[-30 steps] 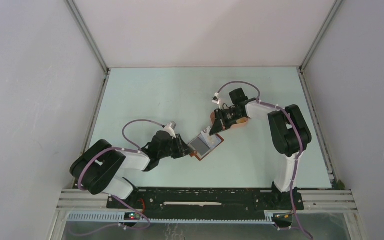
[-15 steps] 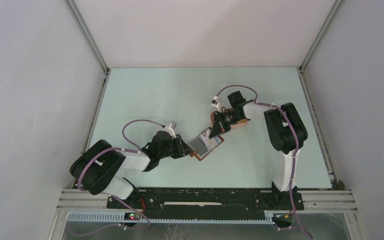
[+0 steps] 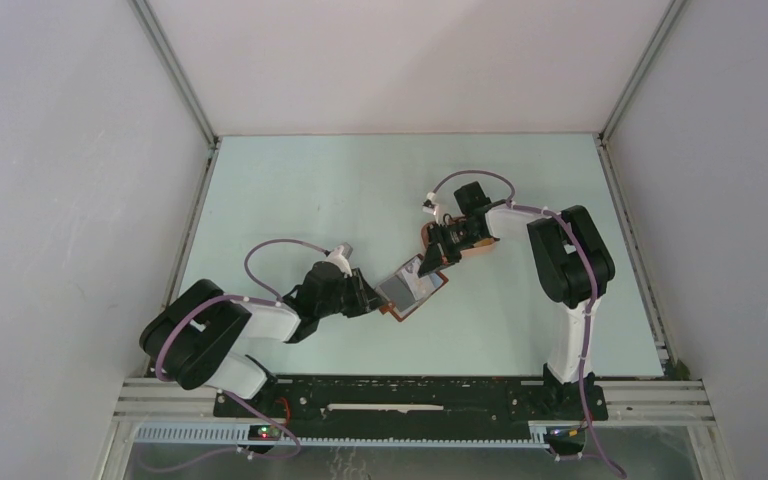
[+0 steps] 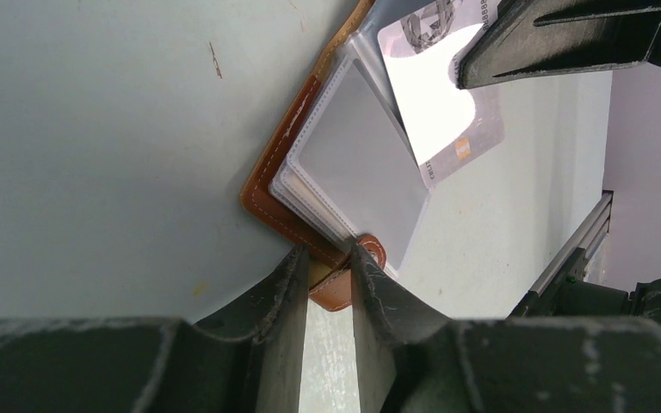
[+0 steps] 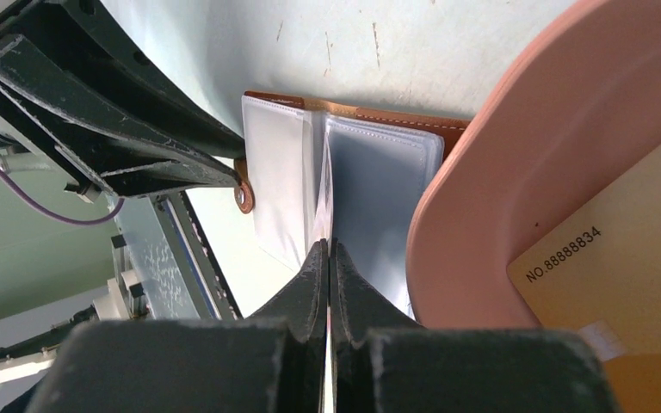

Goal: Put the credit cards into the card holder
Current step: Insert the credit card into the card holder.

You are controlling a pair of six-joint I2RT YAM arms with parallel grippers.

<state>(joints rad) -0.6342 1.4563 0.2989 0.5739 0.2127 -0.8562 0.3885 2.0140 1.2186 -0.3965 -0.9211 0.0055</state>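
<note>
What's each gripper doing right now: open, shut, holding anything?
left gripper: closed on the snap tab of the card holder.
right gripper: closed on a silver credit card, at the holder's clear sleeves.

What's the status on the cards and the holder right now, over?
Left hand clamped on card holder tab. Right hand shut on grey card, edge entering the sleeves. Pink tray close beside holder; path looks clear.
</note>
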